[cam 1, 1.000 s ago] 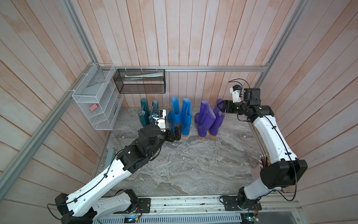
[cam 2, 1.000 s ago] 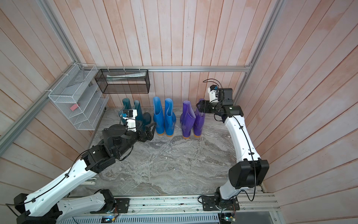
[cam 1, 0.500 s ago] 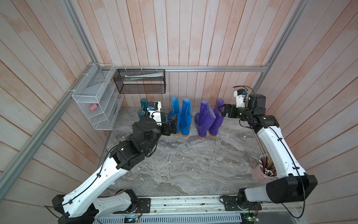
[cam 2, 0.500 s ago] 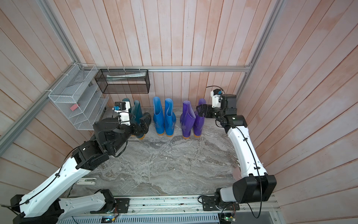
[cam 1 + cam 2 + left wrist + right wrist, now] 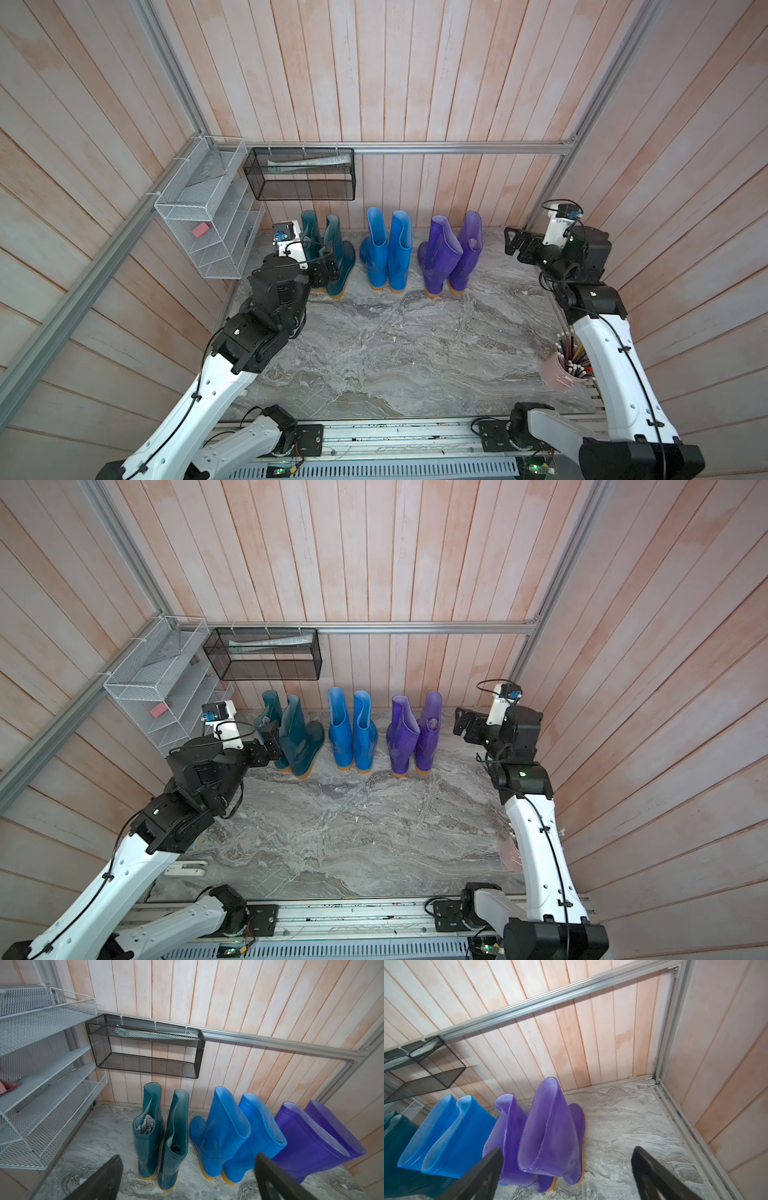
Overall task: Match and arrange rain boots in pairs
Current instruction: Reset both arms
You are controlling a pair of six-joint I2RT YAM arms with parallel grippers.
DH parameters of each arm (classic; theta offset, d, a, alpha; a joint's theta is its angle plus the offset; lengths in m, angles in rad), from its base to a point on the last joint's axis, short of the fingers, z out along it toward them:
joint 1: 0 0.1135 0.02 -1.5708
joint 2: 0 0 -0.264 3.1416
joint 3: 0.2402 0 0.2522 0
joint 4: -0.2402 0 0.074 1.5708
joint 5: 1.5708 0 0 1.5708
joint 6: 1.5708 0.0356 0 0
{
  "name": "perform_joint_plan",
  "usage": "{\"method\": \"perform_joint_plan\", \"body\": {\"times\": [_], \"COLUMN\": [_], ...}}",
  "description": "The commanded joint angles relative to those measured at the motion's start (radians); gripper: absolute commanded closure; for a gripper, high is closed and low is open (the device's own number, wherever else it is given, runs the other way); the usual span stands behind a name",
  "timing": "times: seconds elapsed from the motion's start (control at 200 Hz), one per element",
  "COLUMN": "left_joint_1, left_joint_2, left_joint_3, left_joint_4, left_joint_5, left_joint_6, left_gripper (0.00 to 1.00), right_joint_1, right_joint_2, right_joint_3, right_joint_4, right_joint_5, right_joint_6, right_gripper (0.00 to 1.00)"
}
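Observation:
Six rain boots stand upright in a row along the back wall, sorted by colour. The dark teal pair (image 5: 338,257) (image 5: 297,737) (image 5: 149,1140) is on the left. The bright blue pair (image 5: 388,253) (image 5: 351,733) (image 5: 224,1136) is in the middle, and the purple pair (image 5: 451,253) (image 5: 411,737) (image 5: 550,1130) is on the right. My left gripper (image 5: 326,268) (image 5: 270,744) (image 5: 188,1155) hangs open just in front of the teal pair, holding nothing. Off to the right of the purple pair, my right gripper (image 5: 517,247) (image 5: 465,729) (image 5: 567,1148) is open and holds nothing.
A white wire rack (image 5: 208,216) with a pink item on it hangs on the left wall. A black mesh basket (image 5: 303,174) hangs on the back wall above the teal boots. A pink cup of pencils (image 5: 561,370) stands by the right arm. Marble floor lies in front of the boots.
My right gripper opened wide and drew back to the right, away from the purple boot's top. My left gripper swung left from the blue boots to the teal pair.

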Motion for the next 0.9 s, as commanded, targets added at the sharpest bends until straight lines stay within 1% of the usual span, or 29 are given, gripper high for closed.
{"method": "perform_joint_plan", "body": {"times": [0.0,0.18,0.26,0.315,0.435,0.55,0.74,0.895], "left_joint_1": [0.035,0.074,0.105,0.130,0.165,0.182,0.269,0.353], "left_joint_2": [0.009,0.006,-0.005,-0.011,-0.041,-0.069,-0.064,-0.046], "left_joint_3": [-0.045,-0.188,-0.259,-0.307,-0.445,-0.557,-0.651,-0.752], "left_joint_4": [0.042,0.172,0.237,0.278,0.438,0.586,0.664,0.763], "left_joint_5": [-0.020,-0.033,-0.030,-0.015,0.034,0.036,0.057,0.106], "left_joint_6": [0.000,0.040,0.031,0.026,0.082,0.132,0.130,0.109], "left_gripper": [0.00,0.00,0.00,0.00,0.00,0.00,0.00,0.00], "right_joint_1": [-0.018,-0.063,-0.071,-0.076,-0.078,-0.080,-0.085,-0.085], "right_joint_2": [-0.013,-0.071,-0.093,-0.104,-0.123,-0.122,-0.101,-0.071], "right_joint_3": [-0.084,-0.255,-0.315,-0.354,-0.453,-0.539,-0.675,-0.780], "right_joint_4": [0.091,0.247,0.298,0.335,0.431,0.515,0.685,0.836], "right_joint_5": [0.094,0.135,0.192,0.208,0.235,0.262,0.231,0.226], "right_joint_6": [-0.008,-0.024,-0.042,-0.066,-0.115,-0.147,-0.151,-0.162], "right_gripper": [0.02,0.02,0.02,0.02,0.02,0.02,0.02,0.02]}}
